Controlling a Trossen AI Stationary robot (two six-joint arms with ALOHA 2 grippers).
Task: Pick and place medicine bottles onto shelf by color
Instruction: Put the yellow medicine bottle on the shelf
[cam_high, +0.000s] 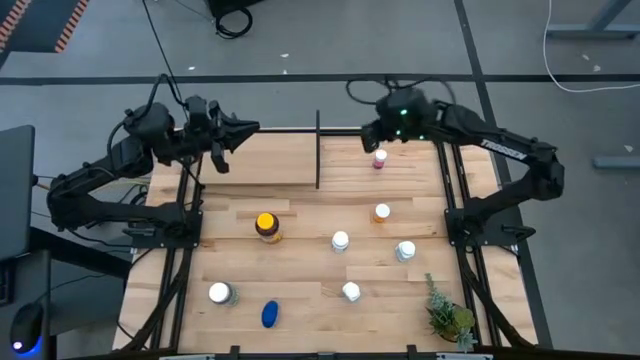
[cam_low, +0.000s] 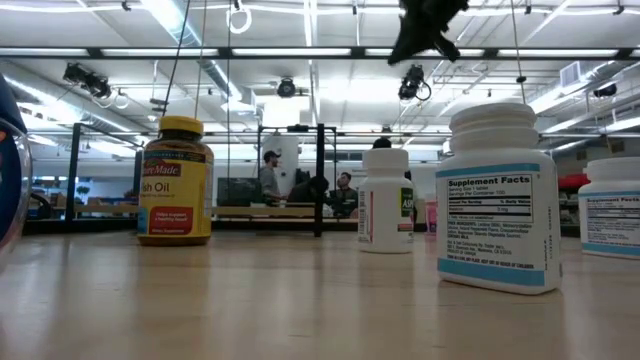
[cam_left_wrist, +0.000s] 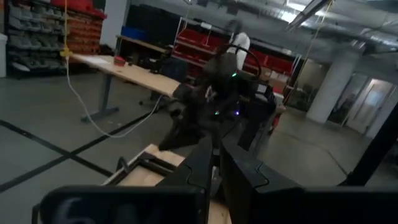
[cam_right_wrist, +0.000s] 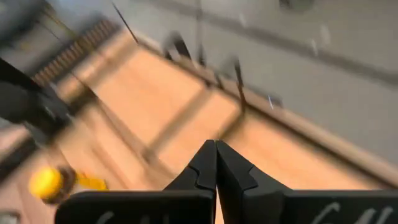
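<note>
**Both arms raised over the shelf end, eight bottles waiting on the table**

Seen from above, with the table centre as the clock's hub: the left gripper (cam_high: 243, 127) hovers at about 11 o'clock over the far rail, its fingers nearly together and holding nothing. The right gripper (cam_high: 367, 135) hangs at about 1 o'clock, fingers pressed together and empty, just beside the pink bottle (cam_high: 379, 158), which stands in the shelf (cam_high: 280, 160) bay to the right of the black divider (cam_high: 318, 150).

The other bottles stand on the open table. The amber yellow-capped bottle (cam_high: 266, 226) is near 9 o'clock. An orange bottle (cam_high: 382, 212) sits at 2 o'clock. Three white bottles sit at centre (cam_high: 340, 241), 4 o'clock (cam_high: 404, 251) and 5 o'clock (cam_high: 351, 292). Another white bottle (cam_high: 220, 293) is at 8 o'clock, with the blue bottle (cam_high: 270, 314) standing at 7 o'clock. A small green plant (cam_high: 447, 312) occupies the 5 o'clock corner.

Risks, as a judgement: the right gripper is close enough to the pink bottle that a careless swing could topple it. The blue bottle, upright, may tip when touched. Closed fingers must open before any descent, or they will knock a cap rather than straddle it
</note>
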